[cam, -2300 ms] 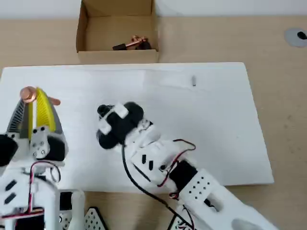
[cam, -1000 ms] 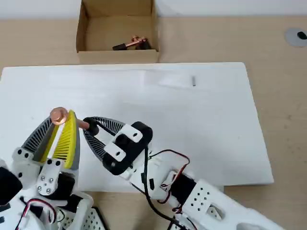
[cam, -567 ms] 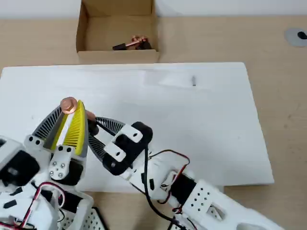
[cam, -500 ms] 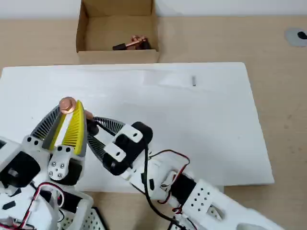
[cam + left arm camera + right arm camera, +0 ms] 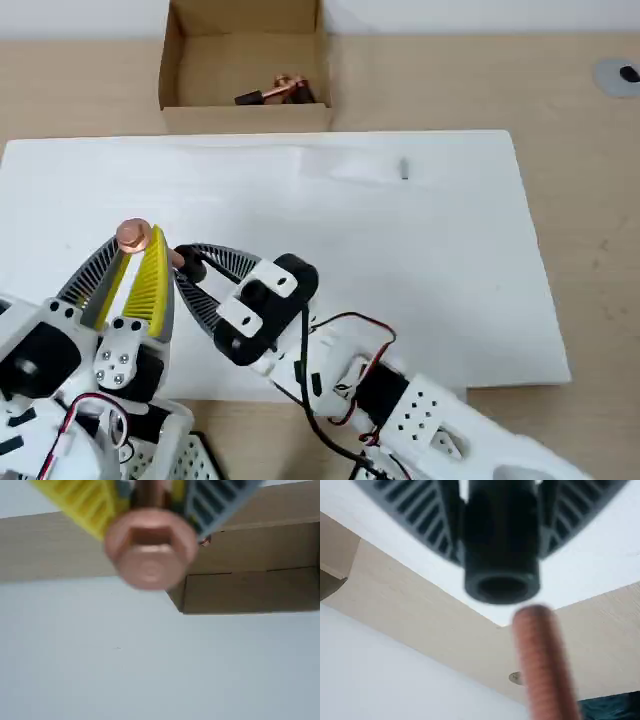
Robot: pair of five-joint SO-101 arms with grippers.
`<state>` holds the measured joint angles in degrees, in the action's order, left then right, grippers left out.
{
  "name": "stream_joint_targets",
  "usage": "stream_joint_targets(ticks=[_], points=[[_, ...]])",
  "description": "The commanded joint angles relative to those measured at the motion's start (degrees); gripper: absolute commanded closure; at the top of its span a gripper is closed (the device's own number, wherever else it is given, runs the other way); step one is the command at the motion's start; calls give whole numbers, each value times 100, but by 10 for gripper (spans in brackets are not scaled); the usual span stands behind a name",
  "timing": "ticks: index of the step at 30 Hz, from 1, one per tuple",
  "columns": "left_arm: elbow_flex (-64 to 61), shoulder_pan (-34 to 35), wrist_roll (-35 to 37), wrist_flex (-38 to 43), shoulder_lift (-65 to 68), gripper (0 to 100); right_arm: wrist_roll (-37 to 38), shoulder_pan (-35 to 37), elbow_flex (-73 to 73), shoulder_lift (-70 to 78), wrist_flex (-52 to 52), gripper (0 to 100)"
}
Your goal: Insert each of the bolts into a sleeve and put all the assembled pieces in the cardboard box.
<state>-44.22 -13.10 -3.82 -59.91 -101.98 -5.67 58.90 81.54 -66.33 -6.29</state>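
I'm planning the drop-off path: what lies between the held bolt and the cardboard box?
Nothing: in the high view, bare white board runs from the bolt to the cardboard box.

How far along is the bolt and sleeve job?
Done: copper-and-black pieces lie in the cardboard box. In hand: left end effector holds a bolt, right end effector a sleeve, bolt tip just outside the sleeve's mouth. Left: insert it, then box it.
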Motion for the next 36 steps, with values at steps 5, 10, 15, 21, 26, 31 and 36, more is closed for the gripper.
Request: stream_joint_targets(ticks=[5, 10, 15, 21, 26, 31, 36], points=[[149, 97, 105, 26, 57, 995, -35, 57, -66, -189, -167, 989], [-35, 88, 105, 26, 57, 995, -35, 57, -66, -189, -167, 989], [-211, 88, 97, 26, 22, 995, -35, 57, -66, -189, -167, 989], [-281, 97, 97, 35, 13, 995, -35, 57, -66, -198, -167, 989], [-387, 141, 53, 229, 13, 995, -35, 57, -66, -198, -167, 989], [-589, 149, 53, 545, 4, 995, -35, 57, -66, -224, -167, 989], [-782, 132, 70, 686, 4, 995, -35, 57, -22, -567, -132, 989]])
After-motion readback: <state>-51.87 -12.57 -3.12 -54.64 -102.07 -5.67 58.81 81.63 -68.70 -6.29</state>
